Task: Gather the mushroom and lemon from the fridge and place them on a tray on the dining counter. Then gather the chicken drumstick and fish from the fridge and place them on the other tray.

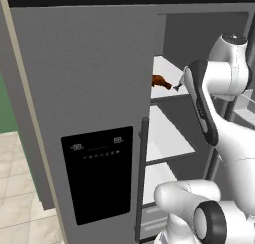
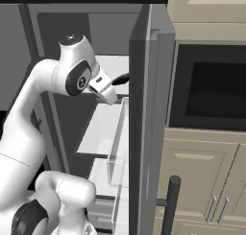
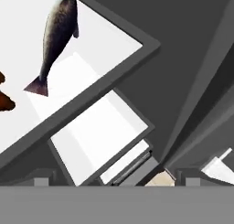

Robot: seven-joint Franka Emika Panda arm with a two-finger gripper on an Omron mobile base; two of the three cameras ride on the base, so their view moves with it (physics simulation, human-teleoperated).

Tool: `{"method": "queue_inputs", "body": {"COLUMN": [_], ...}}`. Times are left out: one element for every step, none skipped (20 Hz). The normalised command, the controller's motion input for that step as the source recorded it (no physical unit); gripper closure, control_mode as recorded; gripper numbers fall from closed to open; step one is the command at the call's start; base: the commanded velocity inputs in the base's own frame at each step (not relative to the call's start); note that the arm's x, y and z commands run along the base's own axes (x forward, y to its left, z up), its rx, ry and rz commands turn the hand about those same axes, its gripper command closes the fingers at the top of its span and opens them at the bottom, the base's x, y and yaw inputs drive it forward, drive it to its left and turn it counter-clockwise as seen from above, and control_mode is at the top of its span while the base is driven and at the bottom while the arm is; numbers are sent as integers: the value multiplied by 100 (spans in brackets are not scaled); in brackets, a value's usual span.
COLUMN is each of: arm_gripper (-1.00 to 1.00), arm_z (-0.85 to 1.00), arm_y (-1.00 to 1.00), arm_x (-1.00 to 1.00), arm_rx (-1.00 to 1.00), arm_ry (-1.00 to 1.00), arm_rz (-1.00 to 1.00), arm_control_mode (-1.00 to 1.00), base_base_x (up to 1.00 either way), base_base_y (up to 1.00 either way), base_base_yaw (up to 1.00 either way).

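The fridge is plain grey outside with a black panel on its door; its shelves are white. On the top shelf the fish is dark grey-brown, beside a reddish-brown chicken drumstick

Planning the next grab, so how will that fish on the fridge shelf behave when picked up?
The fish is long and tapers to a thin tail, so it may pivot or droop if gripped near one end. Its skin looks smooth, probably slippery. It lies flat on the shelf, so rolling seems unlikely.
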Motion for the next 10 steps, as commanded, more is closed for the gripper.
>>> {"method": "queue_inputs", "body": {"arm_gripper": [-100,-100,-100,-100,-100,-100,-100,-100,-100,-100], "arm_z": [13,18,12,3,0,0,0,0,0,0], "arm_y": [-9,-9,-5,-2,0,0,0,0,0,0], "arm_x": [63,52,57,59,61,63,66,71,73,78], "arm_rx": [0,0,0,0,0,0,0,0,0,0], "arm_ry": [0,-3,-4,-4,-4,-3,0,0,0,0], "arm_rz": [-12,-8,-4,-3,-1,-1,-1,0,0,0], "arm_control_mode": [-100,-100,-100,-100,-100,-100,-100,-100,-100,-100], "base_base_x": [0,0,0,0,0,0,0,0,0,0], "base_base_y": [0,0,0,0,0,0,0,0,0,0], "base_base_yaw": [0,0,0,0,0,0,0,0,0,0]}}
